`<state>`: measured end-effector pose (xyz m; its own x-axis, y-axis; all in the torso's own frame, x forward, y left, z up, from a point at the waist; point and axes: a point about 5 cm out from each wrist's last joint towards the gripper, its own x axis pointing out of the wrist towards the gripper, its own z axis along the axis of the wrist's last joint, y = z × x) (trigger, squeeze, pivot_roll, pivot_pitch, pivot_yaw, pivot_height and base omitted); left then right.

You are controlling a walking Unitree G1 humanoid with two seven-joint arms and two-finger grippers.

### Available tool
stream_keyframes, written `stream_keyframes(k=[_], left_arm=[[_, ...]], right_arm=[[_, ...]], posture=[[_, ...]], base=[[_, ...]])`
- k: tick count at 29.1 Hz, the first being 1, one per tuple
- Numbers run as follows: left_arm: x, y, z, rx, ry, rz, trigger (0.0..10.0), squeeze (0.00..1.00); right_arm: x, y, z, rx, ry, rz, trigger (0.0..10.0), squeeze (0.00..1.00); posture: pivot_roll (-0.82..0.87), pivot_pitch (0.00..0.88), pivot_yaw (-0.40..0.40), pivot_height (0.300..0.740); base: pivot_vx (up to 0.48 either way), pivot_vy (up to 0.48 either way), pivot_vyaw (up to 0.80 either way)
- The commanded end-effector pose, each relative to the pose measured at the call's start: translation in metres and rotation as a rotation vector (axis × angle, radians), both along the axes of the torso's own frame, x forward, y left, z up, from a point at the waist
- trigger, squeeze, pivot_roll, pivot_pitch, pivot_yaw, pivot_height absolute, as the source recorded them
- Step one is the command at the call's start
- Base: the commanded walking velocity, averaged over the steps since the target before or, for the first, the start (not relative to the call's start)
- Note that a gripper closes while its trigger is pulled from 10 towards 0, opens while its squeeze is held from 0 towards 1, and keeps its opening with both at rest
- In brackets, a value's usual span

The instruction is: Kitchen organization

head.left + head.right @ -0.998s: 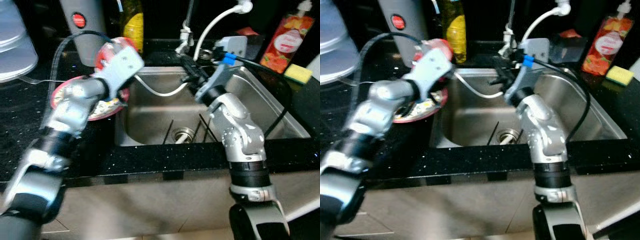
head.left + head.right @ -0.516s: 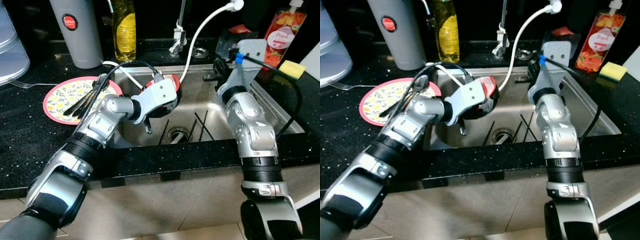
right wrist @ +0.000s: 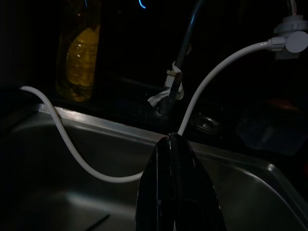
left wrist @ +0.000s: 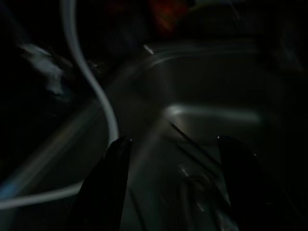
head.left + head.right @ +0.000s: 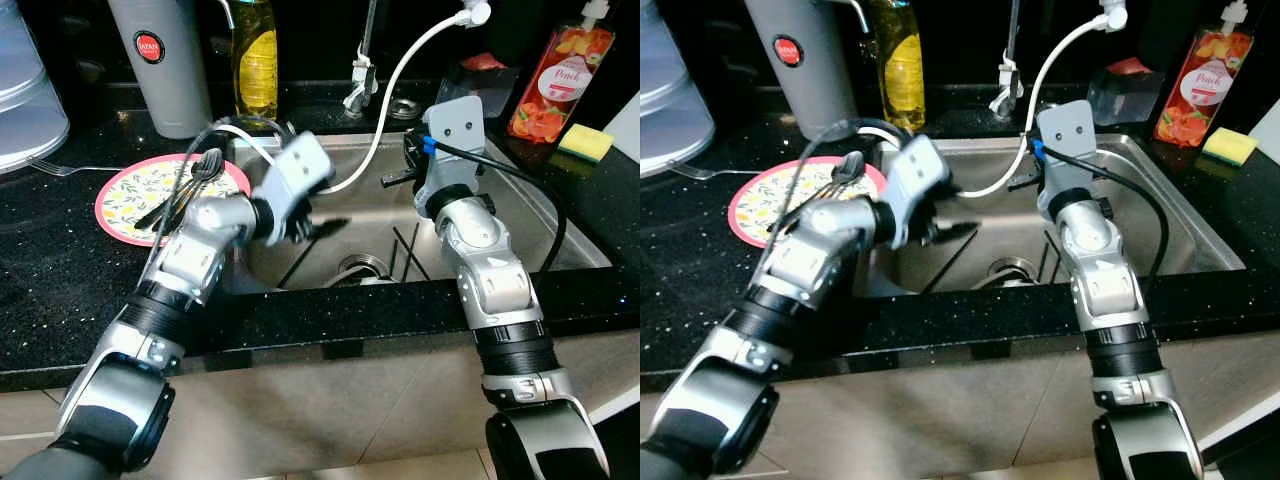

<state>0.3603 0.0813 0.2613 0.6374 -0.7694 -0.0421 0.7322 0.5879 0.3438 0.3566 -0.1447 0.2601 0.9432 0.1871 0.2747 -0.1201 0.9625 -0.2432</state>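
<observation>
Cutlery point(image 5: 185, 190) lies on the floral plate point(image 5: 125, 205) beside the sink point(image 5: 560, 225). My left gripper point(image 5: 325, 225) has swung off it over the basin, fingers spread, empty; my right gripper point(image 3: 175, 192) hovers pinched shut.

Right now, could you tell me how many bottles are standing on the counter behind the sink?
2: a yellow bottle behind the sink's left corner, and a red pump bottle at its right, beside the sponge. Others may be hidden.
</observation>
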Motion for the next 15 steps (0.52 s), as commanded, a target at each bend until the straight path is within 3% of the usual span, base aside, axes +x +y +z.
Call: stream_keyframes(k=[1, 2, 3, 5, 9, 11, 12, 15], left_arm=[[0.001, 0.002, 0.014, -0.070, -0.009, 0.060, 10.0, 0.00], [0.004, 0.006, 0.023, -0.098, -0.008, 0.152, 10.0, 0.00], [0.004, 0.006, 0.023, -0.098, -0.008, 0.152, 10.0, 0.00], [0.006, 0.020, 0.037, -0.033, -0.075, 0.372, 10.0, 0.00], [-0.002, 0.034, 0.048, -0.050, -0.134, 0.437, 10.0, 0.00], [-0.009, 0.050, 0.050, -0.018, -0.109, 0.433, 10.0, 0.00], [-0.009, 0.050, 0.050, -0.018, -0.109, 0.433, 10.0, 0.00], [-0.010, 0.091, 0.051, 0.009, -0.044, 0.561, 10.0, 0.00]], right_arm=[[-0.003, -0.001, 0.006, 0.032, -0.032, 0.014, 10.0, 0.00], [-0.004, 0.000, 0.007, 0.043, -0.036, 0.022, 10.0, 0.00], [-0.004, 0.000, 0.007, 0.043, -0.036, 0.022, 10.0, 0.00], [-0.005, 0.003, 0.007, 0.061, -0.040, 0.038, 10.0, 0.00], [-0.006, 0.004, 0.008, 0.068, -0.048, 0.050, 10.0, 0.00], [-0.007, 0.005, 0.009, 0.076, -0.054, 0.061, 10.0, 0.00], [-0.007, 0.005, 0.009, 0.076, -0.054, 0.061, 10.0, 0.00], [-0.008, 0.008, 0.012, 0.096, -0.064, 0.097, 10.0, 0.00]], posture=[[0.14, 0.000, 0.016, 0.740], [0.14, 0.000, 0.015, 0.740], [0.14, 0.000, 0.015, 0.740], [0.14, 0.000, 0.013, 0.740], [0.14, 0.000, 0.013, 0.740], [0.15, 0.000, 0.011, 0.740], [0.15, 0.000, 0.011, 0.740], [0.16, 0.000, 0.006, 0.740]], base=[[0.000, 0.000, 0.00], [0.000, 0.000, 0.00], [0.000, 0.000, 0.00], [0.000, 0.000, 0.00], [0.000, 0.000, 0.00], [0.000, 0.000, 0.00], [0.000, 0.000, 0.00], [0.000, 0.000, 0.00]])
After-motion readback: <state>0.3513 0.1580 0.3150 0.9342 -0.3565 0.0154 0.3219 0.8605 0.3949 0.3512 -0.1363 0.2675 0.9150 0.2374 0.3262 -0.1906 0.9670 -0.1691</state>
